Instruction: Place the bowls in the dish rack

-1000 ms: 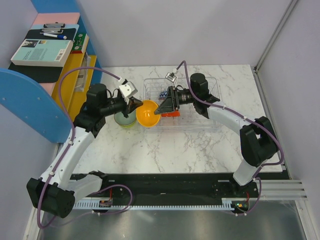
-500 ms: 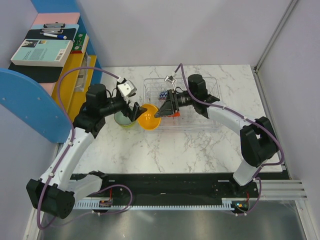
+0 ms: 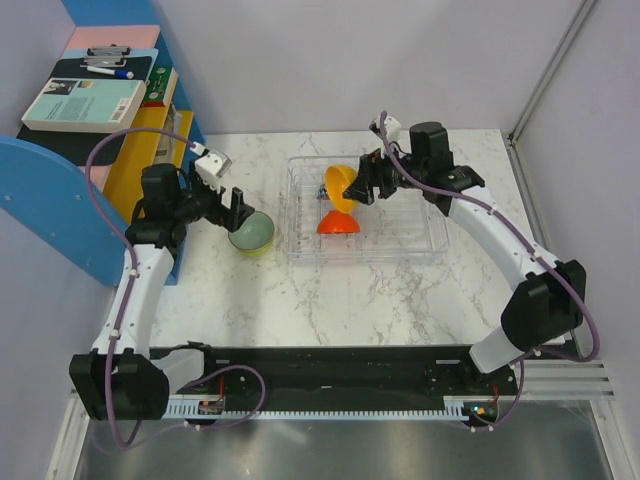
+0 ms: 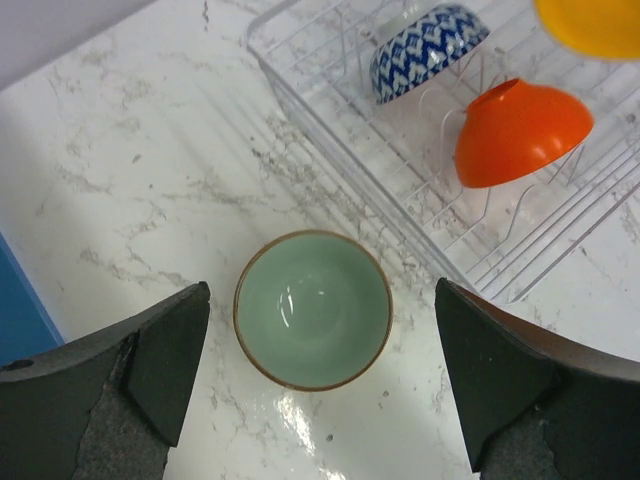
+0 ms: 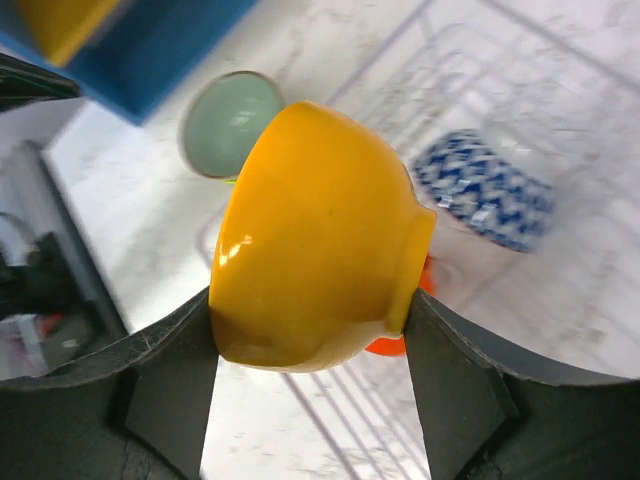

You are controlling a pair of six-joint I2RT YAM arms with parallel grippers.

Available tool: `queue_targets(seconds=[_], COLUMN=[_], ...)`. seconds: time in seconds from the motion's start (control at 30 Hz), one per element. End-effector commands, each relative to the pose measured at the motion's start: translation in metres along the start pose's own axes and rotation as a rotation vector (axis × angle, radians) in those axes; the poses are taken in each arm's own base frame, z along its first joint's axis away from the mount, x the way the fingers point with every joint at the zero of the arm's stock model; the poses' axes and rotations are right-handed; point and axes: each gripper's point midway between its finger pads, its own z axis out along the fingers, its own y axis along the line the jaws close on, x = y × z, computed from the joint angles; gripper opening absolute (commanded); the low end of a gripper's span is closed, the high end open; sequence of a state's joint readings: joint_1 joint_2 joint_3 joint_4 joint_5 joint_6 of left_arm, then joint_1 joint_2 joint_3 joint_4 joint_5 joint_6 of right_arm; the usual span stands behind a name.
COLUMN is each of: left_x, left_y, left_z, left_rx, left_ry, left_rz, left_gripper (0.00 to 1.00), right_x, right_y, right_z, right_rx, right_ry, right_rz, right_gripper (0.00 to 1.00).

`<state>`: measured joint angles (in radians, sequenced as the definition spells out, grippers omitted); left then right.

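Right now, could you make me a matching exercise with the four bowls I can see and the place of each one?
Bowls:
1. yellow bowl
2. red-orange bowl
3. blue-white zigzag bowl
4. mint green bowl

Places:
A. outside the dish rack, on its left side, open side up
B. in the rack, farther row, tipped on its side
C. gripped by the right gripper, above the rack
D. in the rack, nearer row, base turned up

Pairs: 1-C, 2-D, 3-B, 4-A

Yellow-orange bowl (image 3: 338, 185) in right claw (image 3: 352, 189)
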<state>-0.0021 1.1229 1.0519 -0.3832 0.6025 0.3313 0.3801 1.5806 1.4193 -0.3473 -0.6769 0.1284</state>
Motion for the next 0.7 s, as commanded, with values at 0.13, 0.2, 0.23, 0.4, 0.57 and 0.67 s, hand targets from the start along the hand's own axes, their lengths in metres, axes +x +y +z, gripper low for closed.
queue_targets(seconds=[0.13,0.2,0.23,0.4,0.57,0.67], left_x=[0.065,0.074,0.070,0.071,0.073,0.076], left_y=[0.002,-0.003,-0.003,-0.003,-0.003,-0.003], left_z=[0.003,0.004,0.004,-0.003,-0.006,-0.005], left_rx=[0.021,0.037,0.033,-0.003,-0.033,-0.035], left_ry=[0.145,0.143,0.122,0.097,0.068,0.070], left_rz=[-0.049,-0.059,-0.044,-0.012,0.004,-0.006], left_gripper=[1.00,1.00,1.00,1.00,1.00,1.00], right_x=[-0.014,-0.009,-0.006,0.007,0.024,0.042], right_y=[-0.102,-0.117,-0.123,-0.154,-0.176,-0.193], right_z=[-0.061,-0.065,-0.067,-0.069,-0.059,-0.053], right_rx=[0.663,0.733,0.754,0.879,0.923,0.954], right_ry=[0.094,0.134,0.151,0.231,0.300,0.372], right_rz=[-0.373,-0.395,-0.414,-0.435,-0.452,-0.454], right_gripper=[0.00,0.00,0.00,0.00,0.00,0.00])
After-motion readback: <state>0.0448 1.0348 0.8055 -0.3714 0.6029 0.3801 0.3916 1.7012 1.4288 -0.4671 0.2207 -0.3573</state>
